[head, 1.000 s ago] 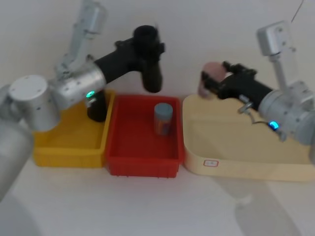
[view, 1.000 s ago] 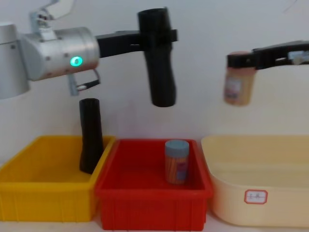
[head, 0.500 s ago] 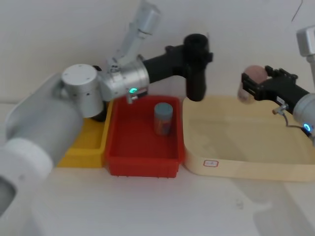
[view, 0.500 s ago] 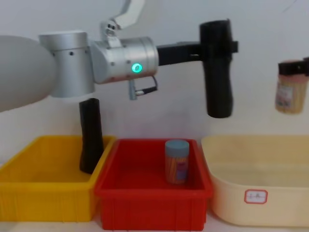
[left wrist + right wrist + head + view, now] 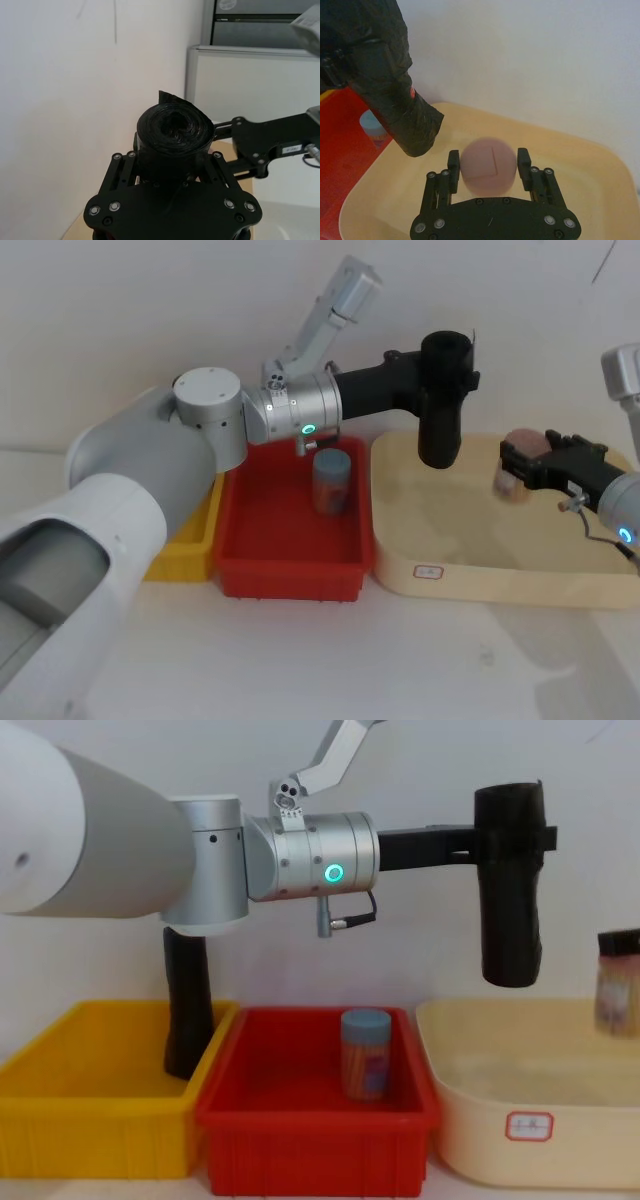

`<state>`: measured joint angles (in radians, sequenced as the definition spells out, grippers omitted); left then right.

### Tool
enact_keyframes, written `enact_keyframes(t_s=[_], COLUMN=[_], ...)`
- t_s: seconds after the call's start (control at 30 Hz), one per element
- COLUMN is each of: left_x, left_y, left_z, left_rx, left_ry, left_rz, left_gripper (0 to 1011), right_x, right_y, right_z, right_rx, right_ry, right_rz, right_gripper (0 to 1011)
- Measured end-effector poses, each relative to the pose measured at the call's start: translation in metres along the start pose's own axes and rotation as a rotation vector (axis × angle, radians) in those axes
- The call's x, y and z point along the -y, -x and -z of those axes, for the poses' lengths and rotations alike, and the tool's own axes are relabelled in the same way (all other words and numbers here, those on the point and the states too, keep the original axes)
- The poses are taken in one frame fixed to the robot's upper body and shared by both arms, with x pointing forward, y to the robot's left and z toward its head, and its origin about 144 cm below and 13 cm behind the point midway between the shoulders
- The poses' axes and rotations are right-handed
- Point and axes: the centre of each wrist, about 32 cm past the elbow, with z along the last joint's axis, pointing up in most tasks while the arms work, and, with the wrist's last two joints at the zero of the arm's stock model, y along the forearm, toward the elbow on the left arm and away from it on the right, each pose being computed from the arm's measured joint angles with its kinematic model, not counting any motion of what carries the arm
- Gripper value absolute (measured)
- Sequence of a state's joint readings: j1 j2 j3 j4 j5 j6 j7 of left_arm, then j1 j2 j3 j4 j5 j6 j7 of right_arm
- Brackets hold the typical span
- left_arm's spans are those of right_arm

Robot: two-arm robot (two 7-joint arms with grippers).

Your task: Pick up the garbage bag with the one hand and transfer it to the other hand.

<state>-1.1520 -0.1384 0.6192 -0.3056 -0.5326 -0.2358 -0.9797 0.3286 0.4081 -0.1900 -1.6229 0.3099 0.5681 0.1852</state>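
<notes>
- Head view: the left gripper (image 5: pixel 455 378) was clamped on the upper part of the garbage bag (image 5: pixel 438 435), holding it in the air over the far left corner of the cream tray (image 5: pixel 480 578). To the right, the right gripper (image 5: pixel 527 462) was closed around a jar (image 5: pixel 512 488), low over that tray. The likely snag was that a full receiving gripper could not take the roll, and reaching in with the jar risked knocking it.
- Left wrist view: fingers (image 5: pixel 134 147) pressed both sides of the roll, whose coiled end faced the camera. A loose flap stuck out and might have caught.
- Right wrist view: fingers (image 5: pixel 453 167) hugged the jar, and the bag's (image 5: pixel 395 100) lower end hung near on the left.
- Chest view: the bag's (image 5: pixel 510 910) long axis ran near vertical, lower end pointing down at the tray. Gripped so high, it could have swung or slipped.
</notes>
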Motion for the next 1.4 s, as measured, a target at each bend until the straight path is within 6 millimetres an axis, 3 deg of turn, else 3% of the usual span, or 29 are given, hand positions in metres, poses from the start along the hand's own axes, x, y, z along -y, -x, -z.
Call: enact_keyframes(t_s=[0.33,0.47,0.9,1.4], left_x=[0.006,0.008,0.010,0.010], left_y=[0.000,0.000,0.001,0.001], left_z=[0.000,0.000,0.000,0.000], left_rx=[-0.002,-0.002,-0.002,-0.003], left_ry=[-0.014,-0.018,-0.024,-0.027], left_rz=[0.031,0.040,0.050,0.054], left_gripper=[472,472,472,472], right_x=[-0.004,-0.004,0.003,0.012], right_y=[-0.001,-0.001,0.004,0.015], right_z=[0.011,0.013,0.013,0.011], right_rx=[-0.024,-0.029,-0.024,-0.029], right_ry=[0.029,0.036,0.014,-0.052], right_rz=[-0.009,-0.012,-0.072,-0.255], right_gripper=[934,1002,999,1000])
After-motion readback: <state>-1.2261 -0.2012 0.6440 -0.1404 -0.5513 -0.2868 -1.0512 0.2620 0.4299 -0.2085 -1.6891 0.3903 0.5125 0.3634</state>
